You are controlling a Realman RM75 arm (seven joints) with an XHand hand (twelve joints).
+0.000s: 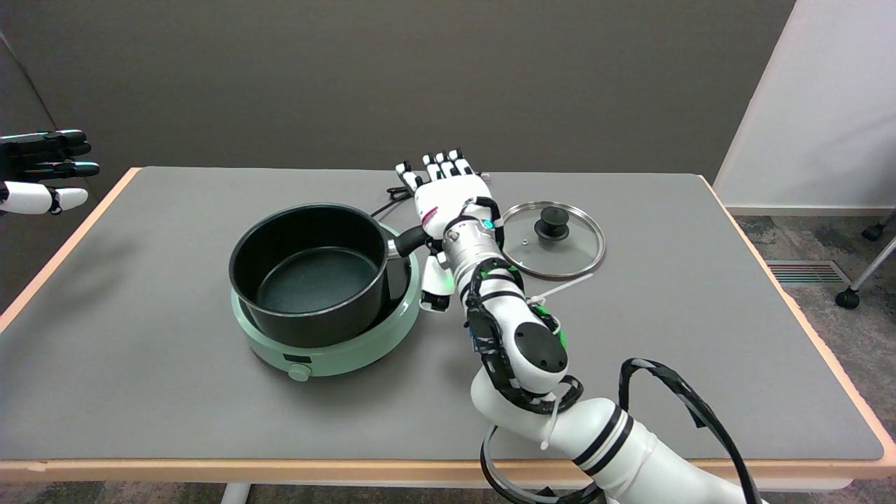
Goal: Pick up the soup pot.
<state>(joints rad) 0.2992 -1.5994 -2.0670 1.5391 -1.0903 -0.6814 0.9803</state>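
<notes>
Soup pot (311, 273), round, matte black and deep, sits uncovered on a mint-green circular hotplate (329, 343) at about nine o'clock from the counter's (140, 392) centre; its dark stick handle (409, 241) points toward three o'clock, long axis running left-right. Right hand (448, 199) lies over that handle's end, fingers (441, 164) extended and close together; it does not grip the handle. Glass lid (553, 239), steel-rimmed with a black knob, lies flat just beyond the wrist.
</notes>
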